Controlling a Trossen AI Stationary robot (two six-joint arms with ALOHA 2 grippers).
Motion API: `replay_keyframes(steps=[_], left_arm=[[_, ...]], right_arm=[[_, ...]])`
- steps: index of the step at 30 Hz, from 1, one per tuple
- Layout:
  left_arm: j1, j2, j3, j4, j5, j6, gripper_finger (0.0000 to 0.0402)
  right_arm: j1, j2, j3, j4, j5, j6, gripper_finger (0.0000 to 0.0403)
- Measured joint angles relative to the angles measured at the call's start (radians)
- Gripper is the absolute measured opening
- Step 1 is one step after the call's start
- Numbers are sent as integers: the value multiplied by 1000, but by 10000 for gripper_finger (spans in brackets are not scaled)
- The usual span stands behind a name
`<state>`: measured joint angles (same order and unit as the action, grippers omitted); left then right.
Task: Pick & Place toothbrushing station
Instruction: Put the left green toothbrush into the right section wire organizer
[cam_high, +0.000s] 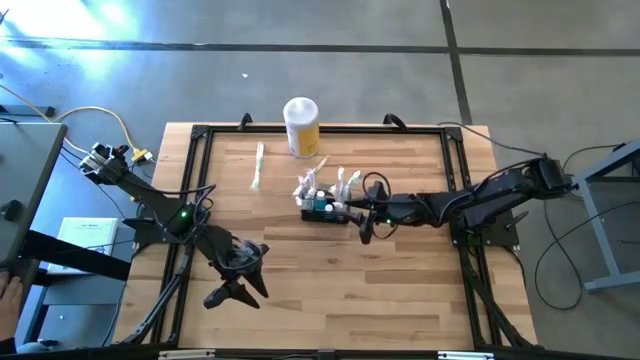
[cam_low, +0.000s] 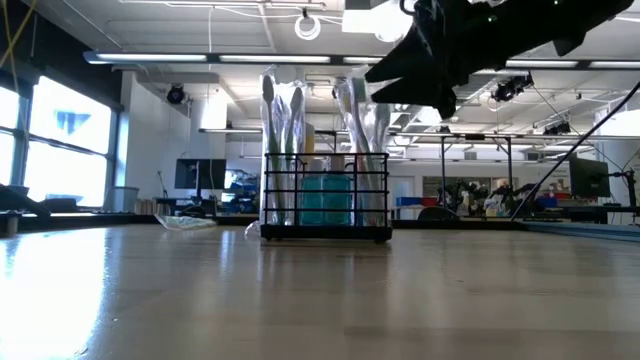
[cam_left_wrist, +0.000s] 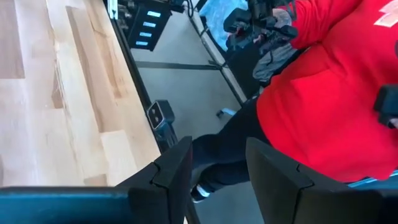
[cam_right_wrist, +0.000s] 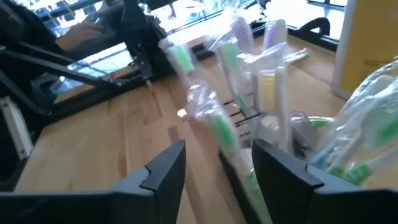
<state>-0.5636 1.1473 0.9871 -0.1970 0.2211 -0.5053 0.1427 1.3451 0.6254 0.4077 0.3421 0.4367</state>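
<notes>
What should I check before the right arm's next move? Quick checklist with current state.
1. Caddy upright and flat on the table: ok, per the low view.
2. Right gripper jaws apart: ok, the wrist view shows a gap.
3. Right gripper free of the caddy: cannot tell; it sits right beside it, with wrapped toothbrushes near its fingers.
4. Toothbrushes standing in the caddy: ok.
5. Canister away from the caddy: ok, at the far edge.
6. Left gripper parked away from the caddy: ok, near the front-left.

one basket, one canister
</notes>
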Motion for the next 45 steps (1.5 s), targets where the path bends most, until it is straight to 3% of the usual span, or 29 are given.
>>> replay_keyframes(steps=[8, 14, 27, 35, 41, 45], left_arm=[[1, 0, 0, -20, -1, 3, 148], [49, -13, 0, -29, -66, -30, 148], [332, -152, 0, -70, -126, -52, 148], [521, -183, 0, -301, -232, -93, 148], [669, -142, 0, -434, -276, 4, 148], [792, -115, 0, -551, -318, -124, 148]], right_arm=[[9, -87, 0, 8, -40, -23, 156], [12, -199, 2, 0, -93, -74, 146], [59, -453, 1, -87, -210, -233, 145], [69, -493, 0, -283, -210, -240, 145], [69, -511, 0, -293, -239, -221, 145], [68, -536, 0, -299, -270, -231, 145]])
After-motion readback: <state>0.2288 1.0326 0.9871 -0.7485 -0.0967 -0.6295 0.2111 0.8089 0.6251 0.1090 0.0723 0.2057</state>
